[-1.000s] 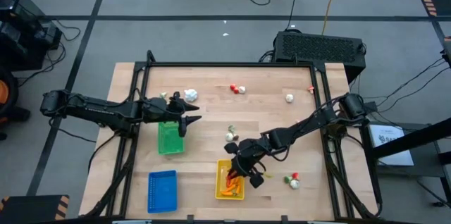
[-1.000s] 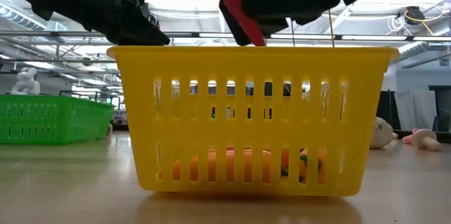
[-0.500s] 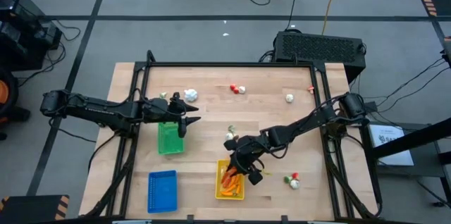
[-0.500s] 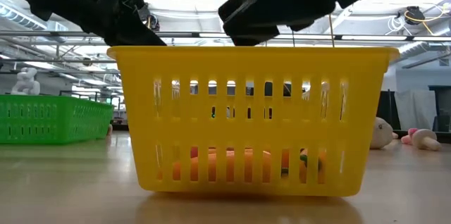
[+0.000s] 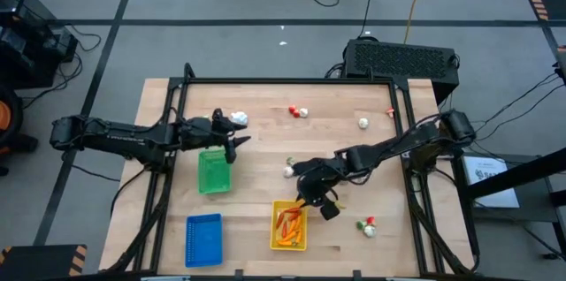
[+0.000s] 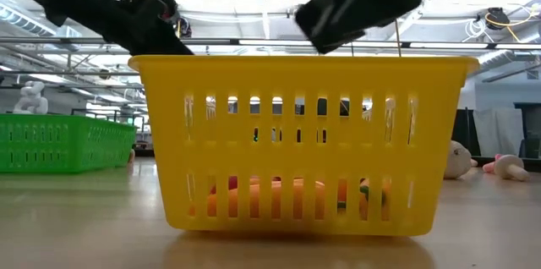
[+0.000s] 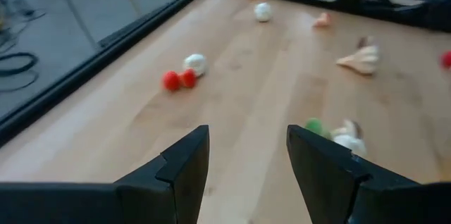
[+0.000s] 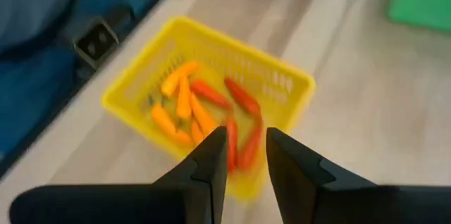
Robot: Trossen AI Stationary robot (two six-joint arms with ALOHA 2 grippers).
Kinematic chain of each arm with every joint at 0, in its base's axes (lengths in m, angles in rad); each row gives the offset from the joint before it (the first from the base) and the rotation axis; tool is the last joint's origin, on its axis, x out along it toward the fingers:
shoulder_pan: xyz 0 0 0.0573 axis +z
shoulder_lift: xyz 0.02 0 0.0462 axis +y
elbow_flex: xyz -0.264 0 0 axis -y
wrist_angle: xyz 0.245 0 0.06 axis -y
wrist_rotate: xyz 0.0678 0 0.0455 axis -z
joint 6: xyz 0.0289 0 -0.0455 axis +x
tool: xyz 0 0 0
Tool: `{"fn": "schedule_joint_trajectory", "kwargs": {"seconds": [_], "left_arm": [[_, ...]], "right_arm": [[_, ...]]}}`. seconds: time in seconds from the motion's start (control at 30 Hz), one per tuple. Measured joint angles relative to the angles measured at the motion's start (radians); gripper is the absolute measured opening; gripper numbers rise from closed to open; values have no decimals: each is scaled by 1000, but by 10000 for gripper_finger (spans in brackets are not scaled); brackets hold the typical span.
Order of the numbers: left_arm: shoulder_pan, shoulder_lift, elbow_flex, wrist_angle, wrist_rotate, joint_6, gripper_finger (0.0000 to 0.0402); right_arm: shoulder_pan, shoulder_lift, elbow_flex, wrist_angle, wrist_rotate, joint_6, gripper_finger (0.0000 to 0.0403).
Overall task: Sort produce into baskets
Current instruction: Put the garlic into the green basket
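Carrots [image 8: 184,104] and peppers [image 8: 242,96] show you the yellow basket's [image 5: 275,229] fill not only through your right wrist; overhead, your released right gripper [image 5: 320,201] hovers probably at its 1 o'clock corner.

— What is the tabletop [image 5: 265,144] made of?
— Pale wood planks with a smooth, slightly satin face, framed by a dark matt metal rail [image 5: 283,81].
— And the yellow basket [image 6: 300,142]?
— Moulded plastic, slotted walls, a soft sheen. The green basket [image 6: 63,142] looks the same.
— The carrots [image 8: 187,108]?
— Smooth, plastic-looking, faintly glossy.
— The left claw [image 7: 243,171]?
— Matt black plastic fingers, like the right claw [image 8: 243,164].
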Motion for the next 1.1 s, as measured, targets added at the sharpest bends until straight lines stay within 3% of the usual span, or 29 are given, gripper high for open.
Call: {"fn": "schedule_joint_trajectory", "kwargs": {"seconds": [0.2, 0.47, 0.7, 1.1], "left_arm": [[66, 24, 122, -204, 131, 34, 199], [21, 173, 285, -222, 237, 162, 199], [-60, 420, 370, -117, 293, 244, 199], [-110, 752, 519, -69, 336, 293, 199]], "right_arm": [[-25, -168, -122, -63, 136, -3, 77], [-30, -461, -411, 215, 396, 120, 57], [-30, -602, -510, 234, 409, 215, 54], [-30, -610, -511, 238, 409, 215, 54]]}}
